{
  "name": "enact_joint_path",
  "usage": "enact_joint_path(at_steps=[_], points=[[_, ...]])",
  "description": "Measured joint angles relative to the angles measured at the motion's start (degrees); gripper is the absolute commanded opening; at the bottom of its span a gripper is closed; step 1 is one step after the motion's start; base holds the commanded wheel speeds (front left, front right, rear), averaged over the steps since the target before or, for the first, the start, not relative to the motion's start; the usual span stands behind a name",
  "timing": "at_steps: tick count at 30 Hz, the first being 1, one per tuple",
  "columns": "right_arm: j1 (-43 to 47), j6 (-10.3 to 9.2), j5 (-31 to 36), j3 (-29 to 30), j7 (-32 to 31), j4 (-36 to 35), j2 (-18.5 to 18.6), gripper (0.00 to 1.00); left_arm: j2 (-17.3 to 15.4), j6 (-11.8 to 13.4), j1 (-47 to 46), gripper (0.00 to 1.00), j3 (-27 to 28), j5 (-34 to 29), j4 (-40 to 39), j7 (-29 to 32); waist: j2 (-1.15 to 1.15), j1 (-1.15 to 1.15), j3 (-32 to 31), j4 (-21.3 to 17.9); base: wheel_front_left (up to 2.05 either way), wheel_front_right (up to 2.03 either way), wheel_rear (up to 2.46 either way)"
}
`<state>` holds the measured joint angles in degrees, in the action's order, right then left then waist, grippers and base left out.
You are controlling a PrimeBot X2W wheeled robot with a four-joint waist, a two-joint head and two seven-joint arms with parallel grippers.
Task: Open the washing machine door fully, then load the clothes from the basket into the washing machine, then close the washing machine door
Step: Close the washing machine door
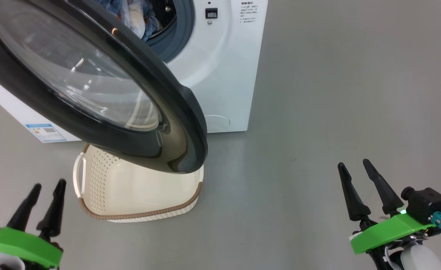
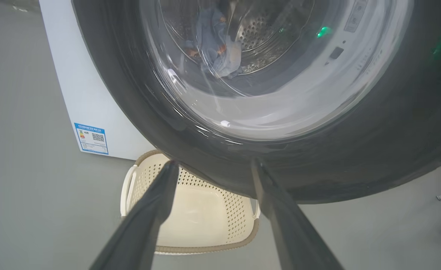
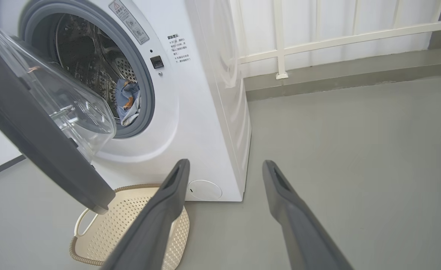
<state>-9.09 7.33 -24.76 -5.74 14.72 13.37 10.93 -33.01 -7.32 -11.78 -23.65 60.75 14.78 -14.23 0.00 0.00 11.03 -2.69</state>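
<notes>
Door (image 1: 85,82): swung out from the front of the washing machine (image 1: 220,75). Its free edge hangs over the basket (image 1: 100,187), which sits on the floor (image 1: 336,93) against the machine's front bottom edge.

Clothes (image 3: 127,101): a blue bundle lies inside the drum. No garment shows in the part of the basket you can see. Judgement: loading is done and closing is what remains.

Handling, judged:
- The door is rigid and fairly heavy, and swings on one hinge only.
- The black rim is glossy, so a pinch would likely slip.
- The glass bowl is no place to press.
- Push with a finger flank on the outer face of the rim near the free edge, farthest from the hinge.
- Expect a firm last shove for the latch.

Left gripper (image 1: 49,183): fingers spread, holding nothing, low by the basket's left side and short of the rim.

Right gripper (image 1: 353,163): likewise spread and empty, over bare floor well to the right of the machine.
</notes>
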Motion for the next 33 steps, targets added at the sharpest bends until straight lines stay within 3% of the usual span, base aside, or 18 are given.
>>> enact_joint_path(at_steps=[5, 16, 24, 33], points=[[1.2, 0.00, 0.0, 0.6, 0.0, 0.1, 0.0, 1.00, 5.1, 0.0, 0.4, 1.00, 6.2, -9.3, -0.5, -0.2, 0.00, 0.00, -0.6, -0.2, 0.00, 0.00, 0.00], [2.5, 0.00, 0.0, 1.2, 0.0, 0.4, 0.0, 1.00, 11.8, 0.0, 4.9, 1.00, 14.5, -24.4, -3.5, -0.4, 0.00, 0.00, -2.2, -0.8, 0.00, 0.00, 0.00], [2.5, 0.00, 0.0, 1.2, 0.0, 0.5, 0.0, 1.00, 15.2, 0.0, 6.3, 1.00, 16.2, -28.4, -3.4, -0.4, 0.00, 0.00, -2.3, -1.2, 0.00, 0.00, 0.00], [2.5, 0.00, 0.0, 1.1, 0.0, 0.9, -0.1, 1.00, 16.5, 0.0, 6.3, 1.00, 16.9, -31.4, -1.6, -0.4, 0.00, 0.00, -2.1, -1.1, 0.00, 0.00, 0.00]])
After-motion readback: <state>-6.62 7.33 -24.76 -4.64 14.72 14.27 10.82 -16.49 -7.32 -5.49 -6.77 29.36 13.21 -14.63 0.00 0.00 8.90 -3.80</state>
